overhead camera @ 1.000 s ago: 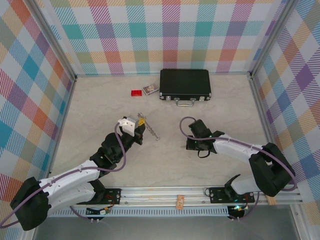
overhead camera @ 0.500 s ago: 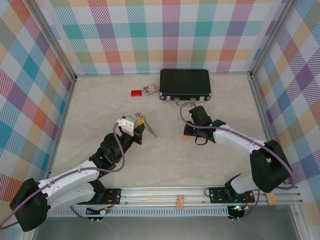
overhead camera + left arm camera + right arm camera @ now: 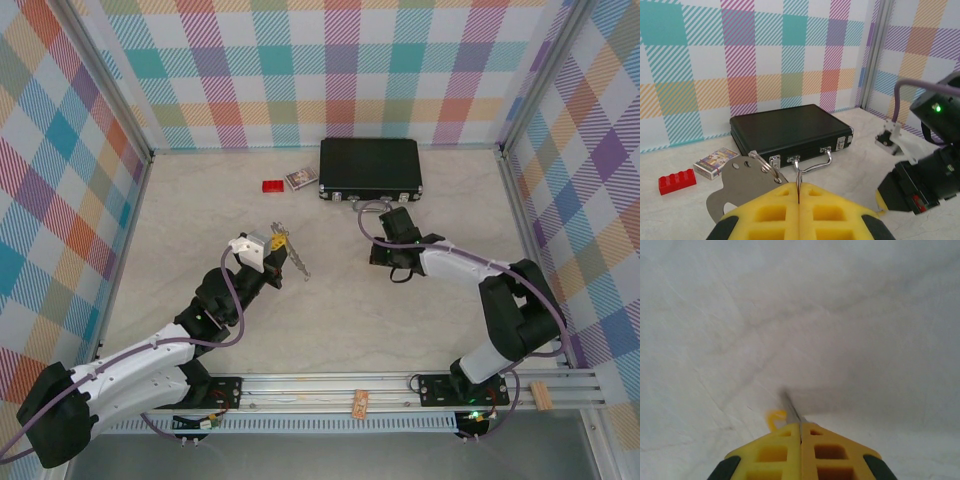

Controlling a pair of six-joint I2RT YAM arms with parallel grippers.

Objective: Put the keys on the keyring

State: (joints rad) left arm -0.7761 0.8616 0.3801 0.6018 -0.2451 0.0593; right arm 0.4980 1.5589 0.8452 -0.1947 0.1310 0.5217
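Nothing threaded yet that you can confirm: your left gripper point(image 3: 798, 196) is clamped on the keyring point(image 3: 294, 258), about 9 o'clock from table centre. Your right gripper point(image 3: 801, 432) is pinched shut on the yellow-headed key point(image 3: 775, 419), at 3 o'clock of the ring and well apart from it. A flat silver piece point(image 3: 737, 187) hangs on the ring beside the left pads, and you can't tell if that's the silver key, so I'd count both keys as left to do, starting with closing that gap.

The small box point(image 3: 715, 161) bears print too blurred to read.
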